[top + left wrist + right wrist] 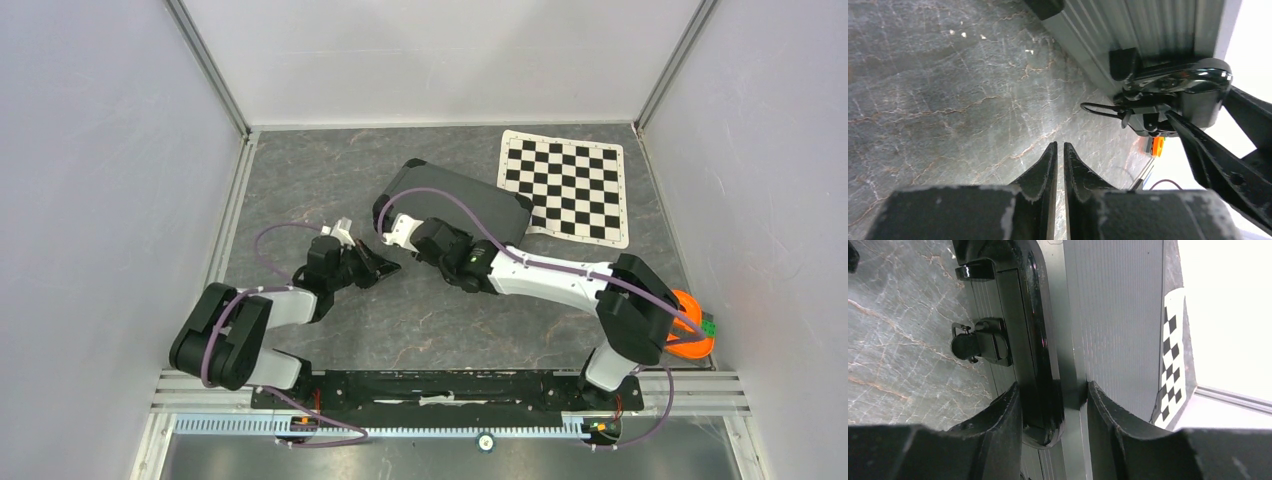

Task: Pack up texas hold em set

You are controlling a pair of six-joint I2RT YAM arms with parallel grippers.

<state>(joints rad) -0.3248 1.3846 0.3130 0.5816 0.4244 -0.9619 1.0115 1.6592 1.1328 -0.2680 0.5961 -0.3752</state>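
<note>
**Right tool at the case handle, left tool standing by**

My right tool [1054, 390] sits astride the glossy black handle [1035, 340] on the front edge of the case [455, 200], one finger on each side. The inner finger looks to be against the handle. The outer one is close to the rim beside it, and I cannot tell whether the pair has actually pinched. I read the straddle as the setup for lifting or dragging the case by its handle, since that is the one part narrow enough to fit between the fingers.

My left tool [1060, 145] has its fingers together with only a sliver between them and nothing in it. It hangs low over the bare bench [420, 320], just off the near left corner of the case. That looks like a good spot to brace or nudge the case if it swings.

The case lies flat with its lid down at the middle of the bench, and its far right corner overlaps the chequered mat [565, 185]. No chips, cards or dice are loose anywhere, so I judge the packing itself done. A latch [980, 342] sits on the front edge beside the handle, but I can't make out whether it is fastened. If it isn't, the lid could gape when the case is lifted.
</note>
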